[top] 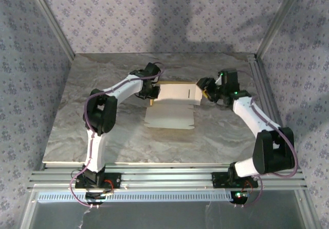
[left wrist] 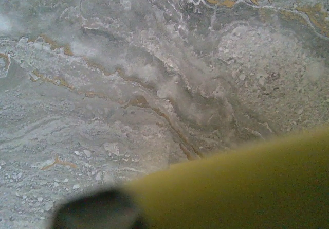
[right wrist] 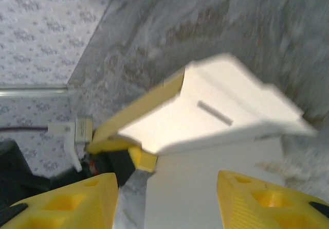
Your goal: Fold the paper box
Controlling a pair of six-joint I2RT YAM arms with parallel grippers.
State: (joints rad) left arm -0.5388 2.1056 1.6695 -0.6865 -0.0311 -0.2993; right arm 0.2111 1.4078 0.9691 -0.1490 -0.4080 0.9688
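Ana: Where was the thin white-and-yellow card paper box (top: 172,103)?

Ben: Near the middle of the grey, marble-look table (top: 103,131), a bit to the far side. One white part lay flat. Another part, with a thin slot (top: 191,93) in it, stood lifted over it, between the two arms.

Ana: Who had it?

Ben: The left gripper (top: 150,92) was at the left edge of the lifted part. Its fingers were pinched tight on the card there. In its own camera the yellow face (left wrist: 247,188) was right up close, with bare table past its edge.

Ana: And the other one?

Ben: The right gripper (top: 205,91) was just by the right edge of the lifted part. Its chunky yellow fingers (right wrist: 77,203) stood wide apart and held nothing. The white card (right wrist: 216,110) was in front of them. I could not tell if they touched the edge.

Ana: Was there room to move?

Ben: Lots. The table was bare to the left of the box, and on the near side all the way to the silver metal rails (top: 169,177). It was bare behind the box too, up to the flowery papered wall (top: 154,13). The right side was tighter. A silver side rail (top: 259,85) ran along that table edge, near the right arm.
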